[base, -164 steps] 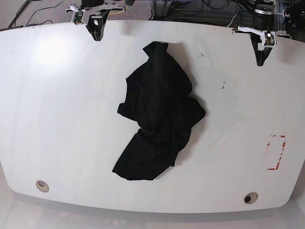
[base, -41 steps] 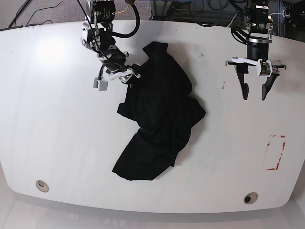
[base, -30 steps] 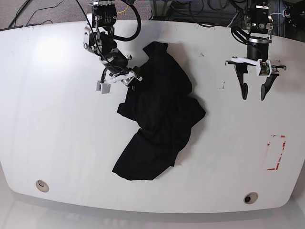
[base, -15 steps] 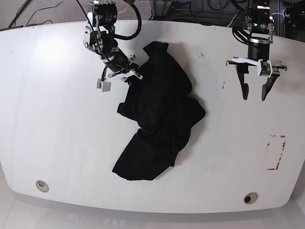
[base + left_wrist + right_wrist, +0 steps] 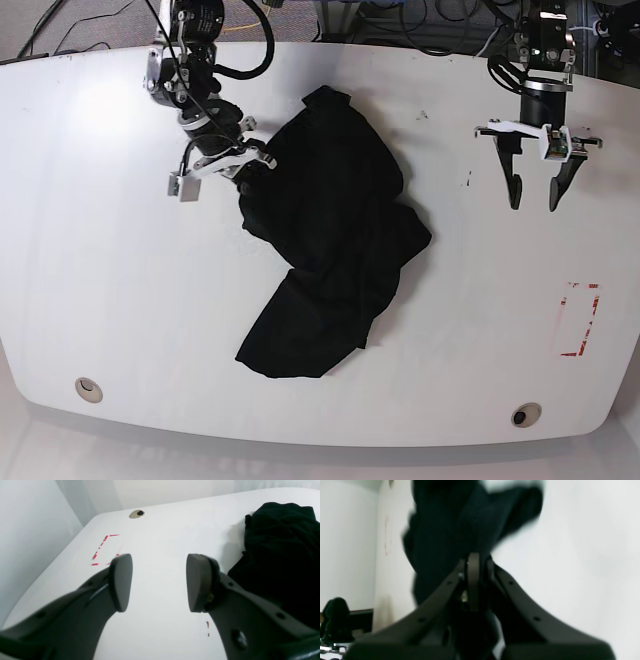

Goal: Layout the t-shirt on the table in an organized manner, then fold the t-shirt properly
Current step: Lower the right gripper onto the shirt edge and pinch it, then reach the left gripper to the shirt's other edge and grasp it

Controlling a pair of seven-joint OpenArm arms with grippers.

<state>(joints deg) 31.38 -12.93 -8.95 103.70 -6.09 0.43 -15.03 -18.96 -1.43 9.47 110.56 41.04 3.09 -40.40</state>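
**Garment Handling: Grip Points and Material Behaviour**

The t-shirt [image 5: 335,235] is found crumpled in a heap near the middle of the table [image 5: 110,280], with no sleeve, hem or collar clearly laid out. The right gripper [image 5: 243,166] is positioned at the heap's upper edge on the base view's left side. In the right wrist view its jaws are seen pressed together with black cloth pinched between them, so a hold on the shirt's edge is indicated. The left gripper [image 5: 532,196] is held above bare tabletop, well apart from the garment, with its jaws spread and nothing between them.

The fabric is judged to be light, soft and limp. No shape will be kept when it is lifted; folds will drag and slide easily over the glossy surface. A pinch on a single layer at an outer edge is recommended, ideally at a shoulder seam or hem corner. Which part is currently held cannot be determined. A second hold at an opposite edge is judged necessary for spreading.
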